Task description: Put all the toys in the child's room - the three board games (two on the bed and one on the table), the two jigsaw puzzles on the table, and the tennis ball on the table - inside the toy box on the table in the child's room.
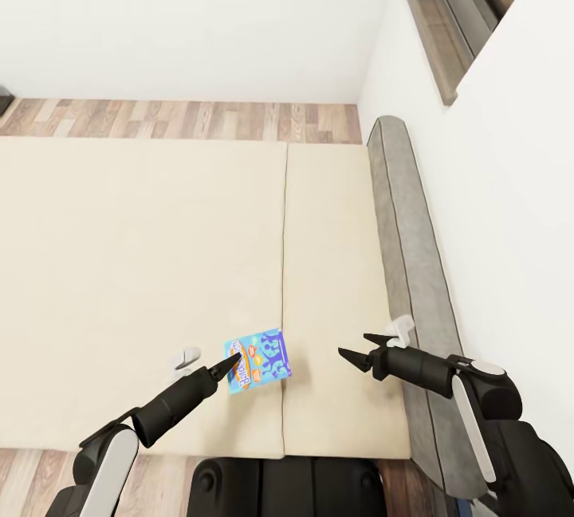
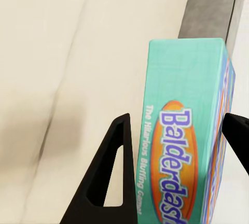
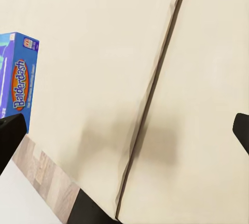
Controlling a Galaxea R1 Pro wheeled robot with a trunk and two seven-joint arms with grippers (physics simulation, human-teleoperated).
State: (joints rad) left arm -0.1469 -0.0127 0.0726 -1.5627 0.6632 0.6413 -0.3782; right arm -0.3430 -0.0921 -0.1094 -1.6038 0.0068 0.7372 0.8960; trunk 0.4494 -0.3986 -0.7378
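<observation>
Balderdash board game box (image 1: pixel 257 361) is a small blue flat carton and it is held in the left gripper above the beige mattress of the bed (image 1: pixel 143 262), near the side edge closest to me and just left of the seam between the two mattress parts. In the head view the left gripper (image 1: pixel 231 363) is at the box's left edge, so this arm is clearly the nearer one; the right gripper (image 1: pixel 356 349) hangs over the right mattress part, apart from the box, with its fingers spread wide and nothing between them. In the left wrist view the box stands between the two black fingers (image 2: pixel 111 175), its turquoise narrow side with the printed title running away from the camera along the direction of the fingers. The finger on one side is very near the carton and the other is at its far edge, and they already hold it, so the jaws look half open around the box. The carton looks smooth and stiff, with sharp corners; the mattress is matte and plain. A low grey headboard (image 1: pixel 410 246) with soft rounded top runs along the white wall. My judgement is that carrying the box away comes next.
</observation>
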